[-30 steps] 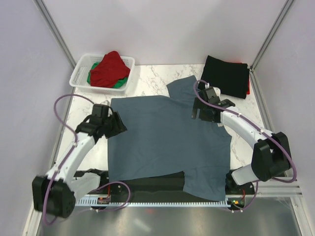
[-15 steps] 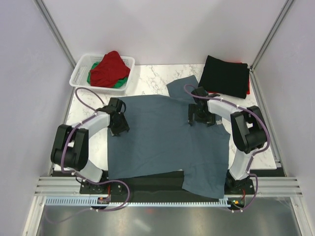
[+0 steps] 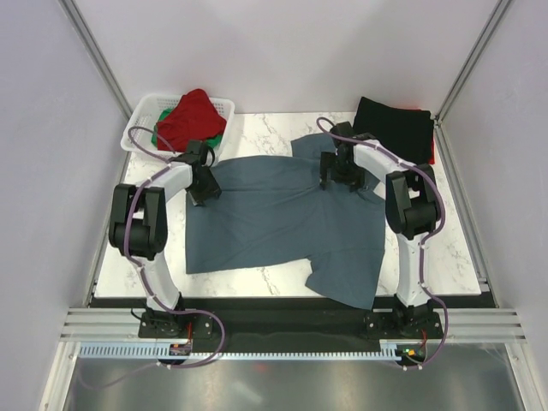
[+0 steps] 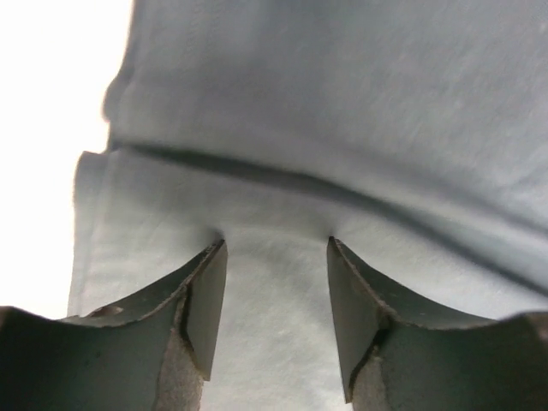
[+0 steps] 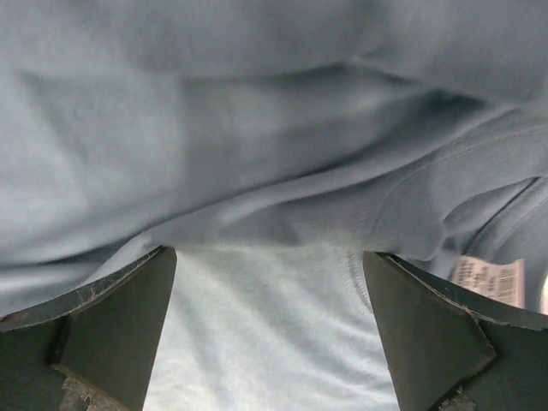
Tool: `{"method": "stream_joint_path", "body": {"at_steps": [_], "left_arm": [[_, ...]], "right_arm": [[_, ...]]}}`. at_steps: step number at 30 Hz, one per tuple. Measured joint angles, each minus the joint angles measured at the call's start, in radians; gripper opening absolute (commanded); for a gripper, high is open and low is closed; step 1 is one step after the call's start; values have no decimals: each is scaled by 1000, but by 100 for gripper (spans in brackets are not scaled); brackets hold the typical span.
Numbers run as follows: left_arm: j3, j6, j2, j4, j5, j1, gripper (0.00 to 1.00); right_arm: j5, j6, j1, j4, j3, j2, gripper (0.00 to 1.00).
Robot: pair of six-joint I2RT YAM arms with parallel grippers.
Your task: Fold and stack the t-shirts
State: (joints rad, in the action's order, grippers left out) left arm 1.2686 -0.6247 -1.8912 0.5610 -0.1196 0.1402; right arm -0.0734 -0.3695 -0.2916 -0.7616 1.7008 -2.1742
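The slate blue-grey t-shirt lies spread on the marble table, one sleeve toward the far edge and one at the near right. My left gripper sits on its far left corner, my right gripper near its collar. In the left wrist view the jaws stand partly apart with flat fabric between them and a fold ahead of the tips. In the right wrist view the jaws stand wide apart over bunched fabric, with the neck label at the right. A folded black t-shirt lies at the far right.
A white lattice basket at the far left holds a red t-shirt over a green one. A red edge shows under the black stack. Frame posts stand at both far corners. The rail runs along the near edge.
Both grippers have moved toward the far edge and the blue-grey shirt has slid with them, its near hem coming off the table's front edge onto the marble.
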Motion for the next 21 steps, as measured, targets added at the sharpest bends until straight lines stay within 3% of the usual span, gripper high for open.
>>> {"method": "stream_joint_path", "body": {"at_steps": [4, 9, 14, 17, 21], "left_arm": [[-90, 1, 132, 16, 0, -4, 64], [-281, -5, 560, 37, -8, 0, 67], [-475, -110, 965, 116, -45, -15, 67], [-620, -214, 1169, 186, -47, -21, 59], [-738, -356, 1347, 275, -74, 17, 61]], "right_arm": [[24, 0, -8, -8, -44, 59, 98], [-2, -23, -54, -14, -224, 331, 98], [-19, -119, -113, 62, -516, 756, 98], [-13, -222, -149, 111, -753, 992, 98], [2, -358, -244, 131, -985, 1123, 98]]}}
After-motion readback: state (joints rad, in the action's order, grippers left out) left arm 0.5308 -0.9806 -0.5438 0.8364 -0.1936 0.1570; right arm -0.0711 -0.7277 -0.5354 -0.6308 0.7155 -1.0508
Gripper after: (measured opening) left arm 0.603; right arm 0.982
